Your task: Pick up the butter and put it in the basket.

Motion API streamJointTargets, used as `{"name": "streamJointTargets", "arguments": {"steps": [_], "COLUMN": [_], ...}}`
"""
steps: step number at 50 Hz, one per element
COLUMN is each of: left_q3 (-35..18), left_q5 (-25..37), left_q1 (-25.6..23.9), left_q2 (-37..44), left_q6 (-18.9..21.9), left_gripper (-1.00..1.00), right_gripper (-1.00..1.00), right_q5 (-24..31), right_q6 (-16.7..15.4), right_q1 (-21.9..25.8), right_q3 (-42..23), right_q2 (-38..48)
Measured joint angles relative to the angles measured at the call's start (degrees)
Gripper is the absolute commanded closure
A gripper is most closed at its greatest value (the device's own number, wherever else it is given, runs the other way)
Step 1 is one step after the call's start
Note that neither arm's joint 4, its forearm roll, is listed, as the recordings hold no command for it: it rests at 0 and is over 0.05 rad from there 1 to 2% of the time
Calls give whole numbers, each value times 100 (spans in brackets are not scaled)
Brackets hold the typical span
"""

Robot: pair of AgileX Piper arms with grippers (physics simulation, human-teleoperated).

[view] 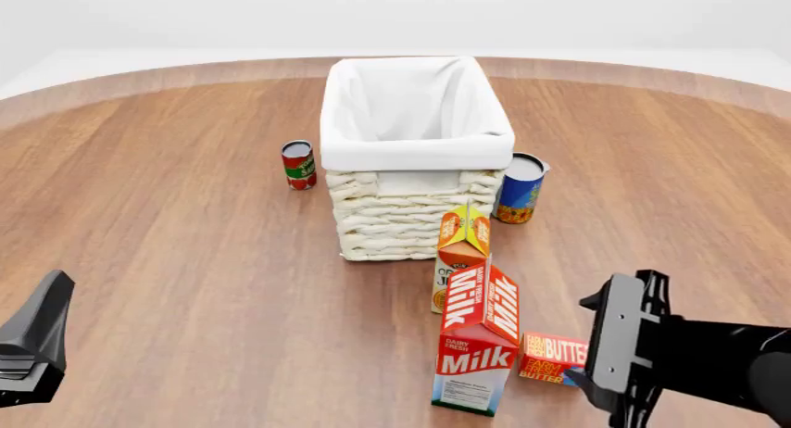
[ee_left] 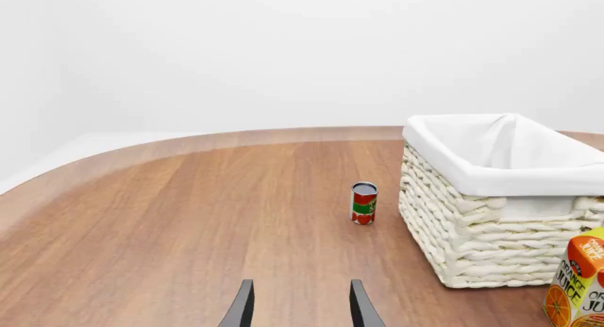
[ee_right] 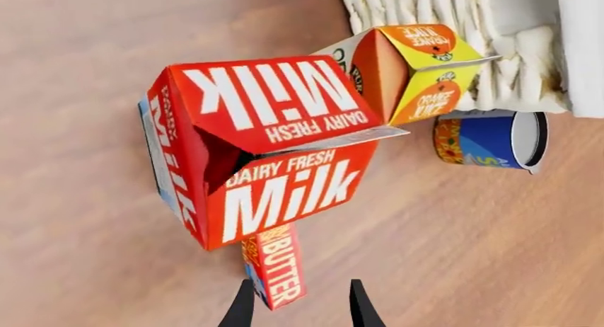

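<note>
The butter (ee_right: pixel 276 265) is a small flat orange-red box lying on the table just beside the milk carton (ee_right: pixel 264 150). In the front view the butter (view: pixel 553 357) lies at the near right, right of the milk carton (view: pixel 480 345). My right gripper (ee_right: pixel 300 307) is open, its fingertips (ee_right: pixel 243 307) reaching the box's near end without closing on it. The gripper (view: pixel 581 340) comes in low from the right. The cream woven basket (view: pixel 408 215) with a white liner stands at the middle back. My left gripper (ee_left: pixel 300 307) hangs open with nothing in it at the near left (view: pixel 43 331).
An orange juice carton (view: pixel 461 252) stands between the milk carton and the basket's front wall. A red can (view: pixel 298 164) stands left of the basket and a blue can (view: pixel 521 187) at its right front corner. The left wrist view shows the basket (ee_left: pixel 472 235) and the red can (ee_left: pixel 364 203).
</note>
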Motion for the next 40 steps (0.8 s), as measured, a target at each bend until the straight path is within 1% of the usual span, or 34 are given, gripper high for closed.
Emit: {"name": "streamJointTargets", "arguments": {"steps": [16,40], "left_q3": [0,0], "left_q5": [0,0], "left_q1": [0,0], "left_q2": [0,0], "left_q6": [0,0], "left_gripper": [-100,-100], "right_gripper": [-100,-100], "right_q5": [-782,-1884], "right_q6": [174,543], "right_q1": [71,249], "right_q3": [205,556], "right_q2": [581,1463]}}
